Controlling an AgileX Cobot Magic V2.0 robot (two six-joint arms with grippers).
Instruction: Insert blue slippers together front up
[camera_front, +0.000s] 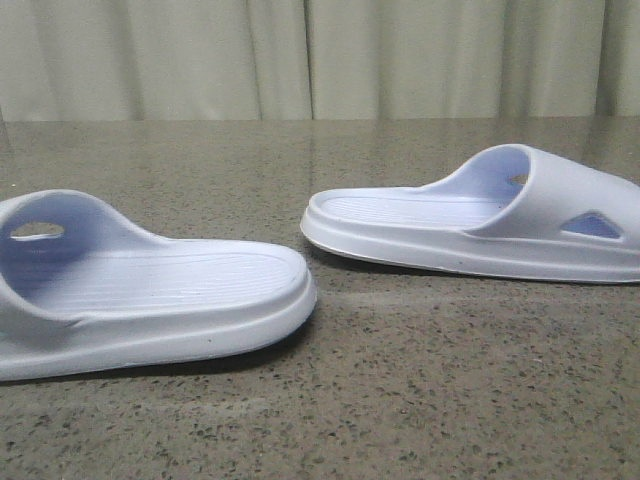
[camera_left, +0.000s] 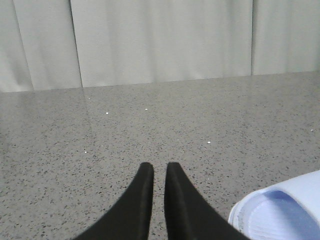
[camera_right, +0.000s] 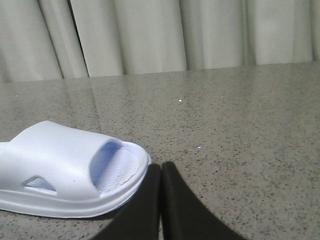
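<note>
Two pale blue slippers lie sole down on the speckled table. In the front view the near slipper (camera_front: 150, 290) is at the left, its strap at the left edge. The far slipper (camera_front: 470, 225) is at the right, its strap to the right. My left gripper (camera_left: 159, 166) is empty, its fingers almost together with a thin slit between them; one end of a slipper (camera_left: 280, 212) lies just beside it. My right gripper (camera_right: 161, 166) is shut and empty, its tips close beside the toe end of a slipper (camera_right: 65, 175). Neither gripper shows in the front view.
The grey speckled table (camera_front: 400, 400) runs back to a pale curtain (camera_front: 320, 60). Nothing else stands on it in these views.
</note>
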